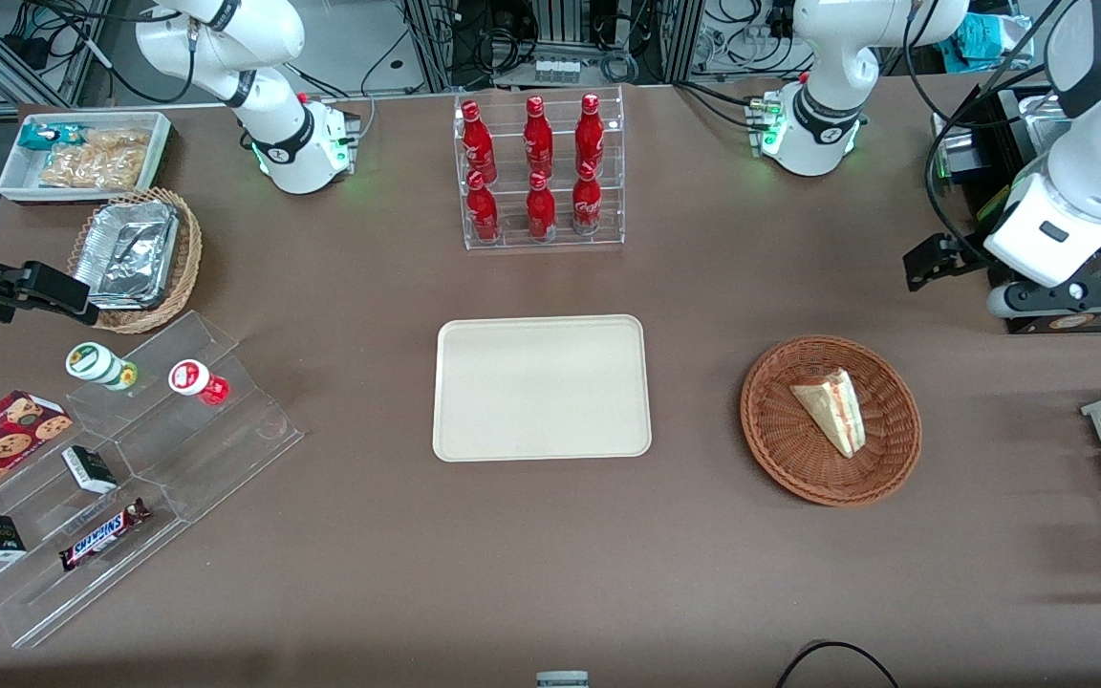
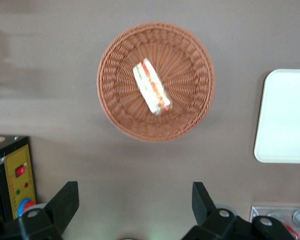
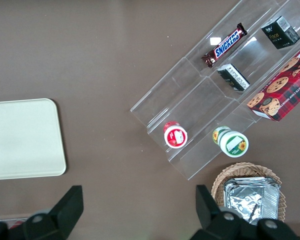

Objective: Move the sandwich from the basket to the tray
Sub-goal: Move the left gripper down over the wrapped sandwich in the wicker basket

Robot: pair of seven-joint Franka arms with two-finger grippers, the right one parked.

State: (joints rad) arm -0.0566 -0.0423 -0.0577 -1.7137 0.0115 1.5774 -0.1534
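Note:
The sandwich [image 1: 832,411] [image 2: 151,87], a clear-wrapped white wedge with red and green filling, lies in the round reddish-brown basket [image 1: 770,449] [image 2: 110,105]. The cream tray [image 1: 541,387] [image 2: 285,115] lies bare beside the basket, toward the parked arm's end. My gripper [image 1: 930,262] [image 2: 134,200] hangs high over the table, farther from the front camera than the basket and toward the working arm's end. It is open, with nothing between its fingers [image 2: 65,200]. In the left wrist view the basket and sandwich are well apart from the fingertips.
A clear rack of red bottles [image 1: 539,172] stands farther from the front camera than the tray. A stepped clear display [image 1: 178,449] with snacks, a foil-filled wicker basket [image 1: 135,258] and a white bin [image 1: 82,153] sit at the parked arm's end. A control box [image 2: 15,175] is near the gripper.

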